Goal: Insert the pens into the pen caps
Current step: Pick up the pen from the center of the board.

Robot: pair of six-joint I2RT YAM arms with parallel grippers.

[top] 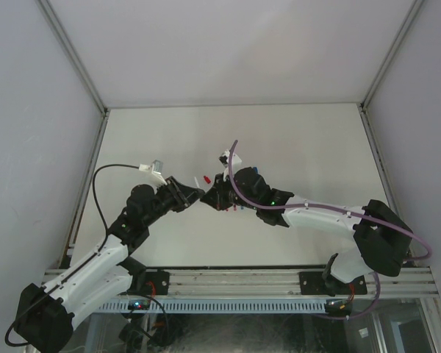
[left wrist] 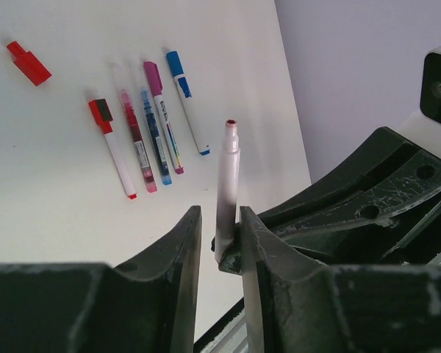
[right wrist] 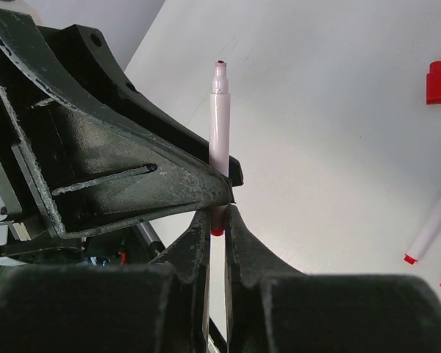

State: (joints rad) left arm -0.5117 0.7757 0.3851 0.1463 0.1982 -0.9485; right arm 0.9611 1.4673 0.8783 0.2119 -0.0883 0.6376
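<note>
**Uncapped red pen pinched at its tail, cap loose on the worktop**

Mid-worktop, both arms meet nose to nose. The right end effector is pressed together on the red tail end of one pen. The white barrel stands up out of its grip, with the nib bare at the far end.

The left end effector straddles the same barrel low down. Its jaws stand slightly apart, and a sliver of gap shows on one side of the barrel, so it looks like it is not clamping.

A loose red cap lies flat on the worktop, well apart from both arms. Five other pens lie side by side near it. Three of them show coloured caps. I cannot tell about the two in the middle.

Judgement: this looks like a handover or regrip, and the capping itself is not yet done.

Risks from here:
- The grip is on the very tail, so the barrel has a long lever. Any brush from a left finger could pivot the pen or flick it out.
- If the pen tilts, the nib will not line up with the cap mouth, and pushing would jam or bend it.
- The cap is small and lies flat, so it is easy to nudge away, or to grab by the open end and block the way in.
- Reaching for the cap passes close to the row, which could scatter it.
- The bare nib could mark the worktop if the pen drops.
</note>
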